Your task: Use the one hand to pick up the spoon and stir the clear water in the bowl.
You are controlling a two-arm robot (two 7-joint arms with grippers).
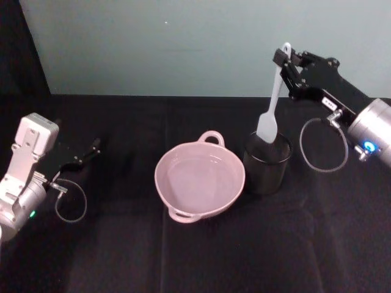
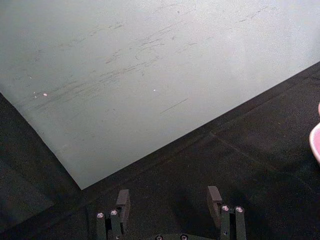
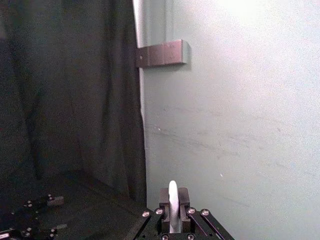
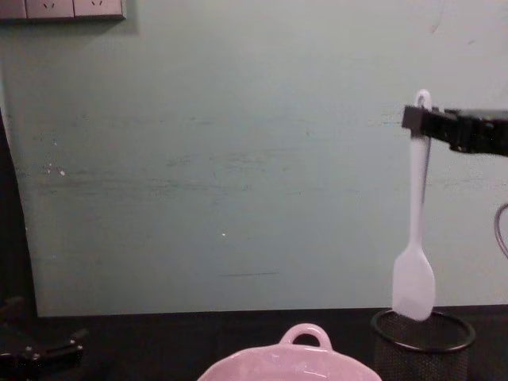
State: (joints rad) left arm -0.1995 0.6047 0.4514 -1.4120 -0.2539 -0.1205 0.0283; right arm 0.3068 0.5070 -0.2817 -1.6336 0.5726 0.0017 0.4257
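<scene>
The long white plastic spoon (image 1: 272, 101) hangs upright, its flat blade just over the rim of the black wire-mesh cup (image 1: 267, 163). The slim black right gripper (image 1: 282, 59) is clenched on its handle just below the loop hole. Beside the cup, the glossy pale pink round bowl (image 1: 200, 177) sits on the black cloth tabletop (image 1: 122, 244). The left gripper (image 1: 93, 148) rests released, low at the left

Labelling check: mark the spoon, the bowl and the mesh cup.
spoon (image 1: 267, 127), head view, on its blade.
bowl (image 1: 164, 163), head view, on its left rim.
mesh cup (image 4: 382, 319), chest view, on its wire rim.
</scene>
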